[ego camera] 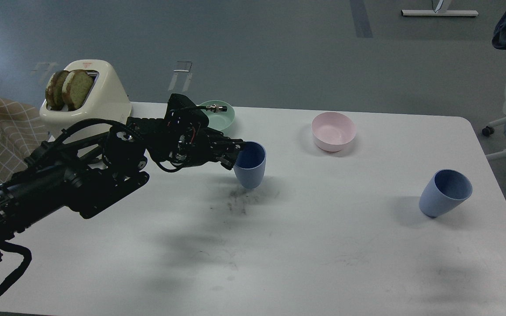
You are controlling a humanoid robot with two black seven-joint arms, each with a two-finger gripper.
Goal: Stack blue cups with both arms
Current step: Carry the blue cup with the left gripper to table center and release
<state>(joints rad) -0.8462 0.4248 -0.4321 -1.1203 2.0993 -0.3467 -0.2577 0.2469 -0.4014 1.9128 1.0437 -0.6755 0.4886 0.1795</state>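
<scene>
My left gripper (234, 154) is shut on the rim of a blue cup (250, 166), which is upright with its base at or just above the white table (279, 245) near the middle. The second blue cup (445, 193) stands alone near the table's right edge, mouth up. My left arm reaches in from the lower left. My right arm and its gripper are out of view.
A mint-green bowl (223, 115) sits at the back behind my left wrist, partly hidden. A pink bowl (333, 131) is at the back right. A cream toaster (87, 97) with bread slices stands at the back left. A dark smudge (237, 202) marks the table centre.
</scene>
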